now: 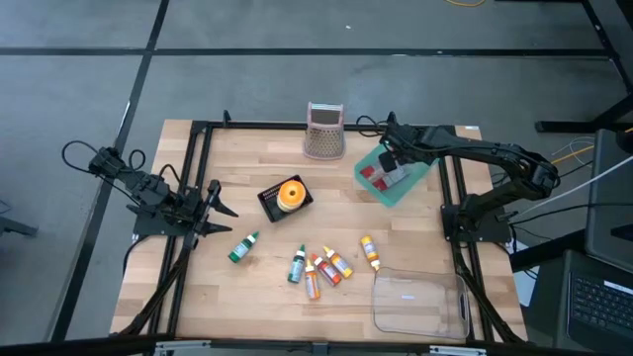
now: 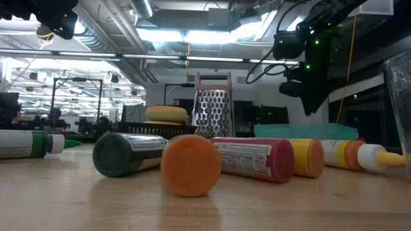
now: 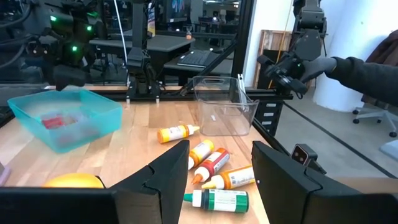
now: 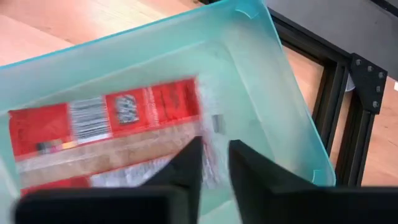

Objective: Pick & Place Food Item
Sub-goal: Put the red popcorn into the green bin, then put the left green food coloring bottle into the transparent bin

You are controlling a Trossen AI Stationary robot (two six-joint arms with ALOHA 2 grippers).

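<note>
Six small bottles (image 1: 318, 267), one grater (image 1: 323, 130), one teal bin (image 1: 420, 178), one clear container (image 1: 417, 304)

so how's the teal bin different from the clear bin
The teal bin is tinted and sits at the table's far right with a red food packet inside; the clear bin is colourless, near the front right edge, and looks empty. Both are open-topped plastic containers.

The table (image 1: 267, 297) is pale, matt wood. The grater (image 2: 212, 112) is shiny perforated metal. The teal bin (image 4: 273, 93) is translucent plastic, holding a glossy red packet (image 4: 106, 124).
</note>
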